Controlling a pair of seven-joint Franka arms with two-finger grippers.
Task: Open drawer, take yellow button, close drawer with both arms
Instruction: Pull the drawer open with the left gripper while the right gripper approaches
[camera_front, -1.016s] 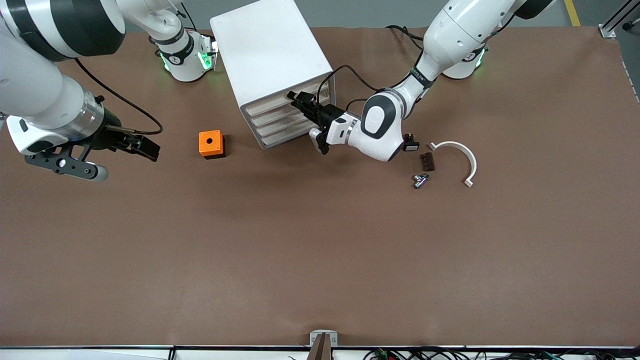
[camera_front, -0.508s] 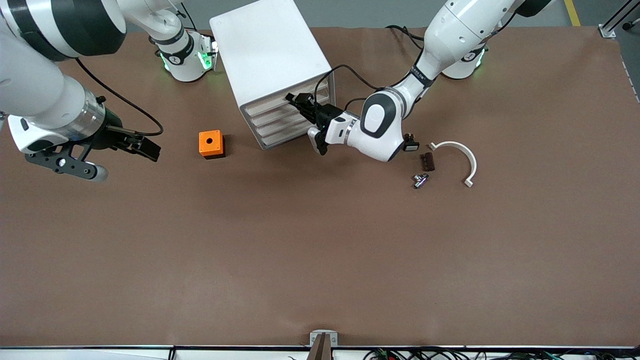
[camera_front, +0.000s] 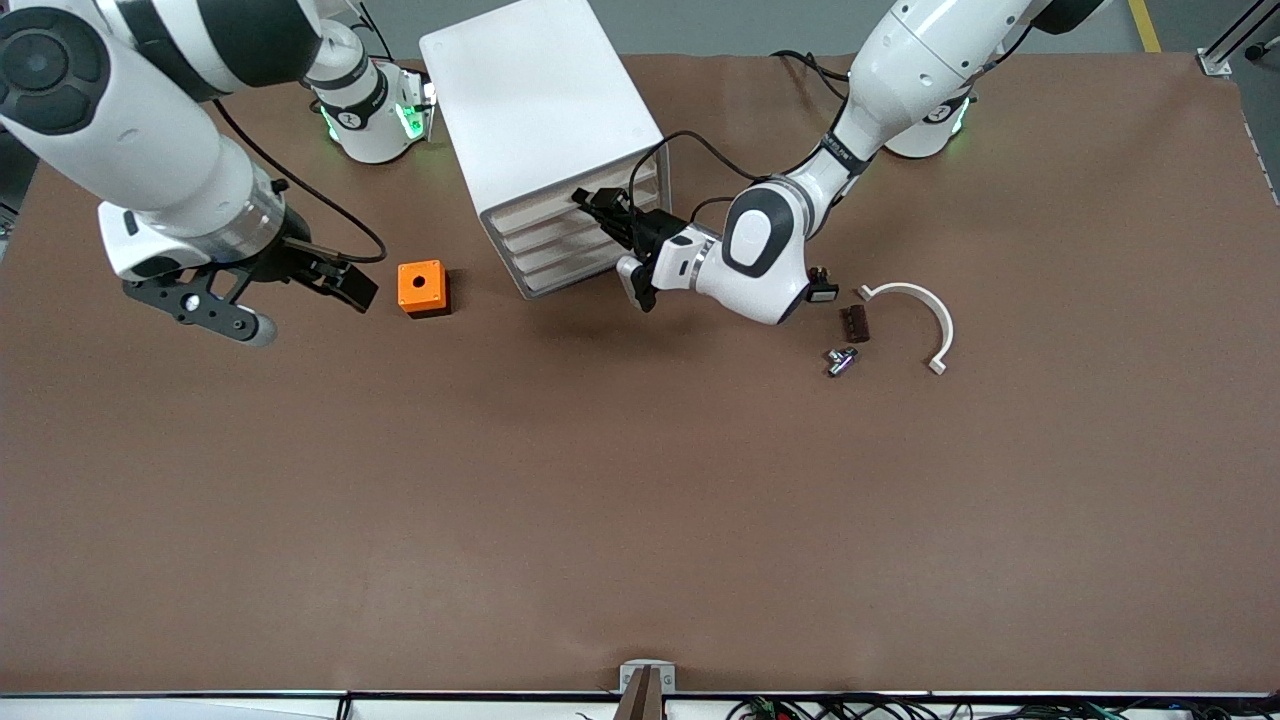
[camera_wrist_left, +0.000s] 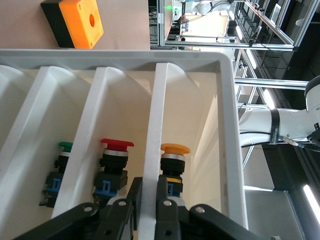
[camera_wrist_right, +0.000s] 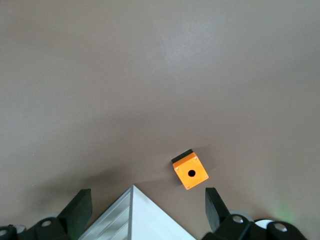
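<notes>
Left hand (camera_front: 592, 204): closed on the front lip of the top shallow white plastic tray drawer (camera_front: 560, 205); in the left wrist view its black fingers (camera_wrist_left: 165, 197) pinch that lip from both sides.
Drawer: sits flush in the white boxy cabinet (camera_front: 535, 100), level with the three drawers below it, not yet pulled out.
Button: the tiny push button with a round orange-yellow cap and dark body (camera_wrist_left: 174, 162) stands inside the gripped drawer, just in from the left hand's fingers.
Neighbouring drawers: a red-capped button (camera_wrist_left: 115, 160) and a green-capped button (camera_wrist_left: 63, 162), one in each of the next two down.
Right hand (camera_front: 350, 288): open wide, empty, hovering over the brown surface (camera_front: 600, 500) just beside the orange cube box with a round hole (camera_front: 421, 287), toward the right arm's end.
Loose parts: a white curved plastic clip (camera_front: 915, 310), a dark brown block (camera_front: 853, 323) and a small metal fitting (camera_front: 840, 360) lie toward the left arm's end.
</notes>
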